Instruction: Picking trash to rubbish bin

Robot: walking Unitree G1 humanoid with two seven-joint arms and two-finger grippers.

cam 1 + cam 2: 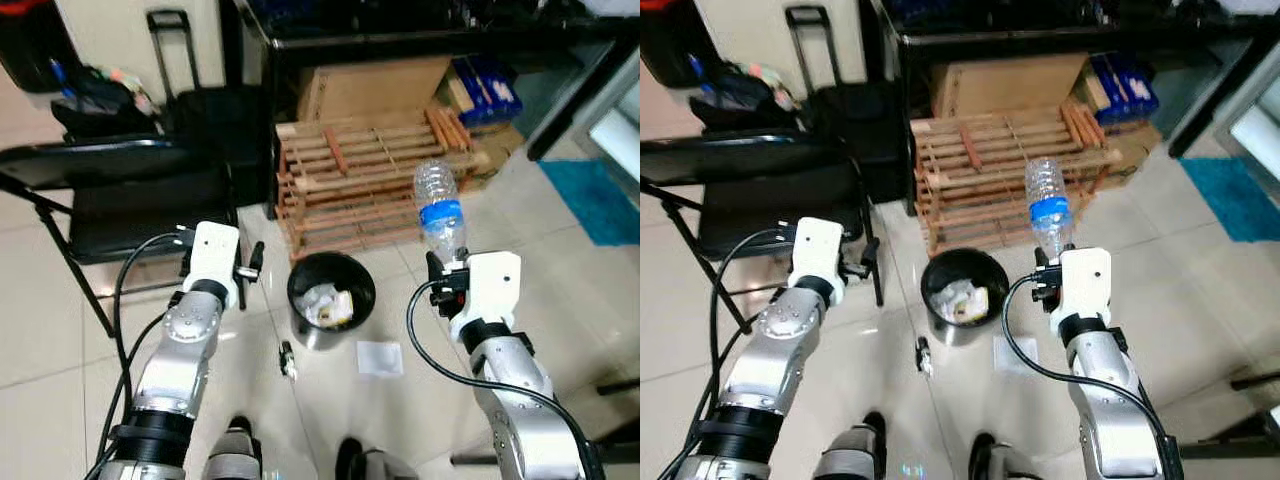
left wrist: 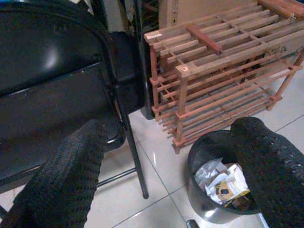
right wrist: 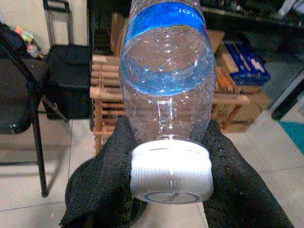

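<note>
A clear plastic bottle (image 1: 440,208) with a blue label and white cap (image 3: 171,172) stands up from my right gripper (image 1: 446,268), which is shut on it near its neck, to the right of the bin and above the floor. The black rubbish bin (image 1: 331,297) sits on the tiled floor between my arms, holding crumpled paper and wrappers (image 2: 223,182). My left gripper (image 1: 250,265) is open and empty, raised to the left of the bin, its fingers (image 2: 66,171) spread wide.
A wooden slatted rack (image 1: 370,175) stands right behind the bin, with cardboard boxes beyond it. A black folding chair (image 1: 130,200) is at the left. A white paper slip (image 1: 380,357) and a small dark object (image 1: 287,358) lie on the floor near the bin.
</note>
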